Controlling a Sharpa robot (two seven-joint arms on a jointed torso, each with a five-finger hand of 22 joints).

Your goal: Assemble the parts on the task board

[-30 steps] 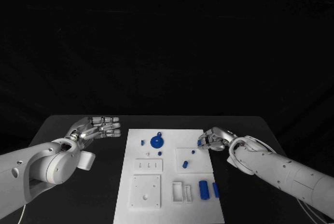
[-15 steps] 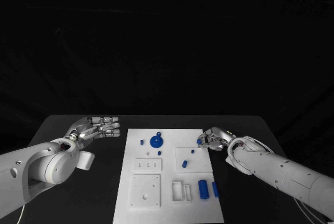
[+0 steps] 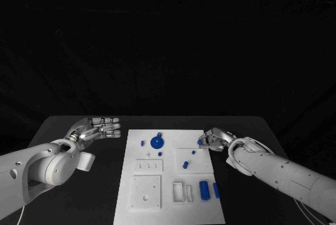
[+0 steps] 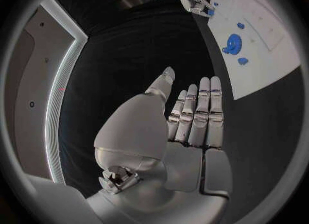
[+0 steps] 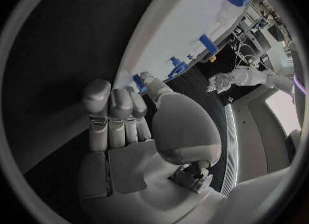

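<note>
– Starting with the head view: which hand is nearer the small part (image 3: 200, 142)?

– The right hand (image 3: 213, 139). The part sits at its fingertips, on the side facing the board (image 3: 168, 205), right at the board's edge. The left hand (image 3: 98, 128) hangs off the opposite edge, well apart, flat, fingers together, holding nothing.

– Does the left wrist view agree?

– It does. The left hand's straight fingers (image 4: 203, 110) point across the table, and the board lies to one side of them. Far beyond them the right hand reaches down, with the blue part (image 4: 210, 12) at its tips.

– And the right wrist view?

– The fingers (image 5: 113, 105) are curled in; the thumb stretches forward and the part (image 5: 138, 82) lies just past its tip, touching or nearly so. Whether it is actually pinched cannot be told. Its long axis is too small to read.

– So the next move?

– Likely the right hand's job: the part is already at its tips, and the board's sockets lie beyond it.
</note>
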